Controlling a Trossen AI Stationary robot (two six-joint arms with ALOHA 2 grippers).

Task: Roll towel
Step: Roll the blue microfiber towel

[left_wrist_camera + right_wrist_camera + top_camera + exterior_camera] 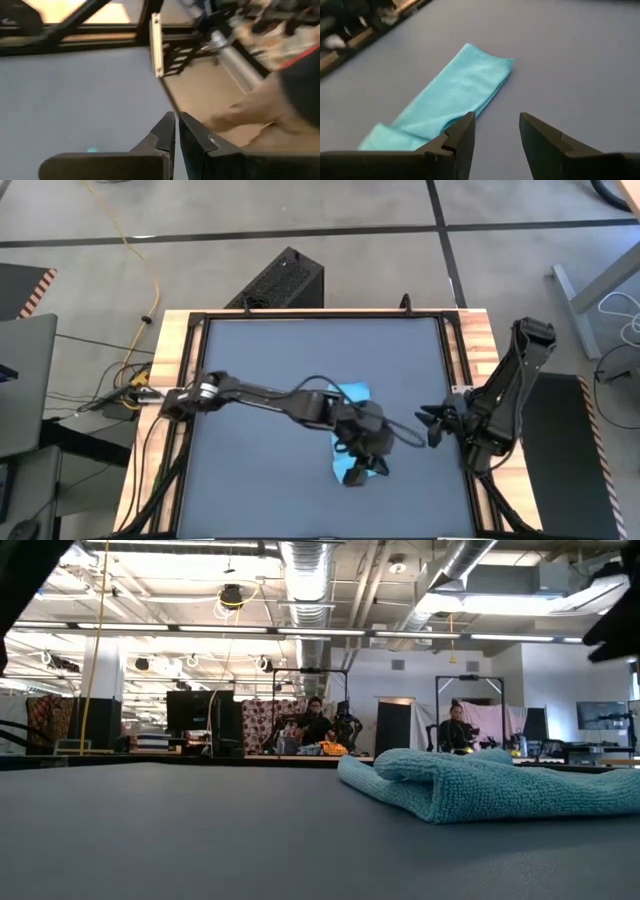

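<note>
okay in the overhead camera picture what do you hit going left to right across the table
Left table rail → left arm → towel with the left gripper over its near end → right gripper → right arm.

The sky-blue towel [480,785] lies folded on the dark tabletop [200,830]. Two people [316,725] show far behind
</note>
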